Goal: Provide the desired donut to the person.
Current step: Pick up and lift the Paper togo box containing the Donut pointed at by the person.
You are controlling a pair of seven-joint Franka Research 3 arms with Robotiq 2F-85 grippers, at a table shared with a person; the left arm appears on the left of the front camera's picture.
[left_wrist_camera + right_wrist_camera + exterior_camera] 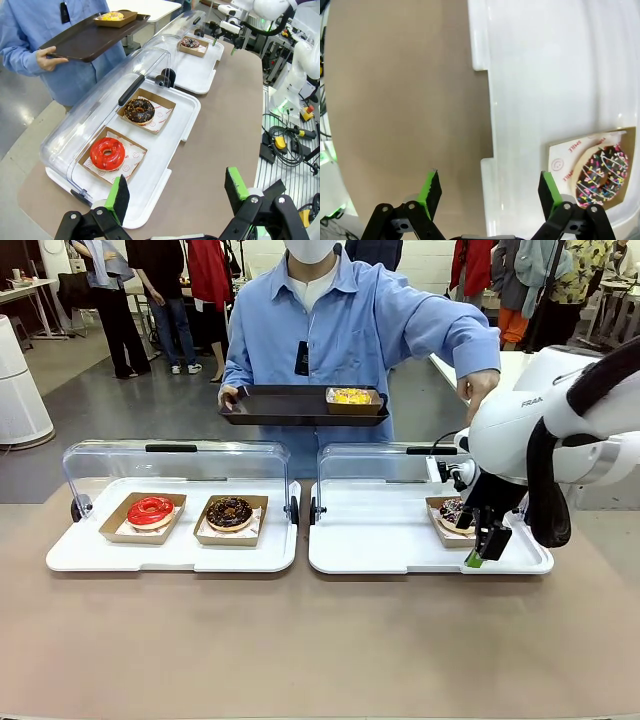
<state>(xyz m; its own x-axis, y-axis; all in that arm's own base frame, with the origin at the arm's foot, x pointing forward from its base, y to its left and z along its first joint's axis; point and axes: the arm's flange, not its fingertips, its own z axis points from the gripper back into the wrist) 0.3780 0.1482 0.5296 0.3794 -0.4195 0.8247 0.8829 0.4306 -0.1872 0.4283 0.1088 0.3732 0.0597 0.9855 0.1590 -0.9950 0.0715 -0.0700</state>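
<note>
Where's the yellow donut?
In the front view, the yellow donut sits at the right end of the dark tray that the person holds, across the table.

Table (300,640): tan top. Two white trays lie directly on it, side by side toward the far edge, just apart: left tray (90,558), right tray (370,540). Clear left lid (110,462) and right lid (370,465) stand open at the far side.

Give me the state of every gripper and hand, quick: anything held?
Left gripper: open, empty.
Right gripper: open, empty.
Person's tray hand: holding the dark tray.
Person's other hand: looks empty.
</note>
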